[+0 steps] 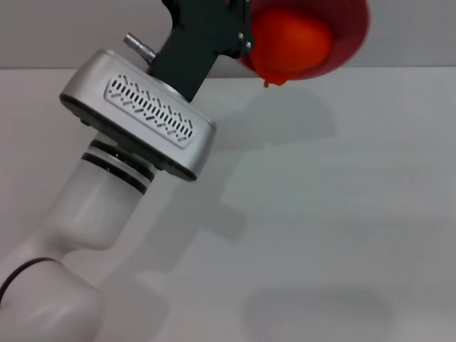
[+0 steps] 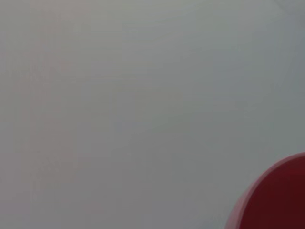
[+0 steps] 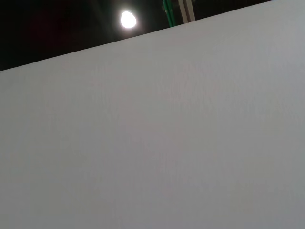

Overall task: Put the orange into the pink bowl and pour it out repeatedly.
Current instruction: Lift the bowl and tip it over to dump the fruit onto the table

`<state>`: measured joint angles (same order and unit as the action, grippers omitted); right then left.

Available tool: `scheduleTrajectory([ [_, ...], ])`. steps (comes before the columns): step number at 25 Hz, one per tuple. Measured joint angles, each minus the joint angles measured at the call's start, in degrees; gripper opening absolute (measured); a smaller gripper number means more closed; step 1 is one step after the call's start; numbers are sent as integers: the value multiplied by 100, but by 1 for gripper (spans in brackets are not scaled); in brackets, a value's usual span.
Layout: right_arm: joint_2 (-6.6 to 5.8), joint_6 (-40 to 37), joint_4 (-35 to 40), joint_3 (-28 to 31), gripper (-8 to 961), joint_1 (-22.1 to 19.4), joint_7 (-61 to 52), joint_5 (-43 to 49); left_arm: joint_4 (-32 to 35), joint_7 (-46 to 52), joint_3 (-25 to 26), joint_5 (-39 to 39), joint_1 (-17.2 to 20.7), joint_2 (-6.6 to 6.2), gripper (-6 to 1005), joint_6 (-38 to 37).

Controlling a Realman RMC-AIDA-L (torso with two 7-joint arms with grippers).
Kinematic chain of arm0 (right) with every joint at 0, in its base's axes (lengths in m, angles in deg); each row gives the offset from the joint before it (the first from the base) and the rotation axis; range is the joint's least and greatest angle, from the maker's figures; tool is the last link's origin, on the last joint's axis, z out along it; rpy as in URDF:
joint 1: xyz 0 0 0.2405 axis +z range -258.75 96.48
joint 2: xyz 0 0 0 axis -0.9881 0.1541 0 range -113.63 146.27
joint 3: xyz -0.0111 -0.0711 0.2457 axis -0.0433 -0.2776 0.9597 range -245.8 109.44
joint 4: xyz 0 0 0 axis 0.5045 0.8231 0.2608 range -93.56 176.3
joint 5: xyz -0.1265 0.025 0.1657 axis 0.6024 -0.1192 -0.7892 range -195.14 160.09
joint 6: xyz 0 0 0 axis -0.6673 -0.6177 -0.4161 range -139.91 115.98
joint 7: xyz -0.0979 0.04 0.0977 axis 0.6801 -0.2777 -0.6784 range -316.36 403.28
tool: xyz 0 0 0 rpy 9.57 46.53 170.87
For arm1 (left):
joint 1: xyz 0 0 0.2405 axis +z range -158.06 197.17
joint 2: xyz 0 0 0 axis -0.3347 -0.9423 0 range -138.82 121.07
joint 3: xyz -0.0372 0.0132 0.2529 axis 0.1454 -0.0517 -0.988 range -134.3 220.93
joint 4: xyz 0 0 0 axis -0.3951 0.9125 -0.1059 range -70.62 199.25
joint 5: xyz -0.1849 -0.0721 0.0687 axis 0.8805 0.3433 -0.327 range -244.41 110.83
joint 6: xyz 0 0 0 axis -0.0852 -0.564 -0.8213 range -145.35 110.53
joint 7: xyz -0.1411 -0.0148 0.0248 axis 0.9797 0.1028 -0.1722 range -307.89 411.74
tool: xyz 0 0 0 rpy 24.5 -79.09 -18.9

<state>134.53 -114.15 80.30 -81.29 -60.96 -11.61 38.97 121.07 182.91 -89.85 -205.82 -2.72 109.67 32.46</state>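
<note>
White worktop [image 1: 342,214] below; left end effector [image 1: 239,32] grips tilted pink bowl [image 1: 353,35] rim, orange [image 1: 292,41] at lip. Bowl light, stiff, slick; orange rolls freely.

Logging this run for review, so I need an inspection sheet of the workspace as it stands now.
Surface: white table, bare where visible.
Job's things: pink bowl raised and tipped at the far edge; orange inside it at the lower rim.
Clutter: nothing seen.
Grippers: left gripper up at the bowl's rim; right arm not in view.
Cables: nothing seen.
Surroundings: dark room with a ceiling light beyond the table.
</note>
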Motion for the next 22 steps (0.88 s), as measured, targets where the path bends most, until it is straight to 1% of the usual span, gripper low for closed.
scheduleTrajectory([
  [8, -11, 9, -46, -39, 490, 67, 2, 25, -18, 0, -32, -5, -26, 0, 42, 41],
  [10, -24, 16, -113, -37, 490, 81, 18, 58, -118, -2, -42, -12, -103, 4, 42, 136],
  [12, -27, 17, -137, -37, 490, 86, 22, 61, -118, -2, -42, -12, -103, 4, 42, 136],
  [13, -29, 17, -152, -37, 490, 90, 24, 63, -178, -5, -57, -12, -123, 7, 42, 237],
  [14, -29, 17, -159, -36, 490, 93, 26, 64, -260, -7, -79, -9, -143, 10, 42, 495],
  [17, -28, 17, -166, -34, 490, 93, 30, 71, -282, -30, -157, -7, -116, 17, 42, 743],
  [22, -29, 47, -166, -33, 490, 102, 34, 90, -283, -173, -275, -11, -63, 13, 42, 939],
])
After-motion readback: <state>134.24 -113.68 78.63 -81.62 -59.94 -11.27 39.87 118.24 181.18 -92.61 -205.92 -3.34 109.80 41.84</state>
